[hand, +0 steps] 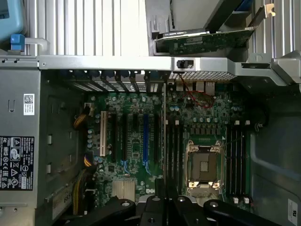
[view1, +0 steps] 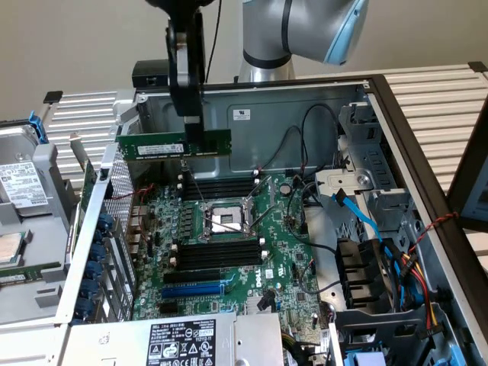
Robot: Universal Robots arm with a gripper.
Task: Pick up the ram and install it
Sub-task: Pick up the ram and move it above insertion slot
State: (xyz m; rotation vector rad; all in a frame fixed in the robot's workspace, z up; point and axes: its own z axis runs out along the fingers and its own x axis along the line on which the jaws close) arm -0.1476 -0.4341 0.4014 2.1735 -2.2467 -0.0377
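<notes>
Ram (view1: 164, 145): clamped in closed gripper (view1: 195, 131), upper left of frame, hanging above motherboard (view1: 229, 229). Your risk: the grip looks off-centre, so the stick could tilt and miss the memory slots (view1: 217, 187).

Soft, even light keeps both views fairly bright, the computer case (view1: 267, 126) dimmer inside, with faint shadows and a mild sheen on its metal.
</notes>
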